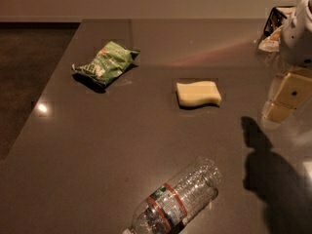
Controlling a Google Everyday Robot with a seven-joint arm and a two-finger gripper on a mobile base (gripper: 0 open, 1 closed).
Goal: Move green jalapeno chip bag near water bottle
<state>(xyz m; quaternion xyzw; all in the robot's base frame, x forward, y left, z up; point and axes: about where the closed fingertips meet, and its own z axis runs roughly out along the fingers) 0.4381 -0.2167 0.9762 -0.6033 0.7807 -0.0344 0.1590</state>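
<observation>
The green jalapeno chip bag [106, 62] lies flat on the dark table [97, 150] at the far left, its white lettering facing up. The water bottle [176, 202] lies on its side at the near edge, cap toward the bottom left, with its orange-red striped label band showing. My gripper [285, 101] hangs above the table's right side, far from both the bag and the bottle. It is open and holds nothing. Its beige fingers [292, 90] point down and to the left.
A pale yellow sponge [198, 93] lies mid-table between the bag and my gripper. A dark holder with packets [274, 29] stands at the far right corner. The table's left edge runs diagonally, with dark floor [29, 72] beyond it. My arm's shadow [268, 169] falls at the right.
</observation>
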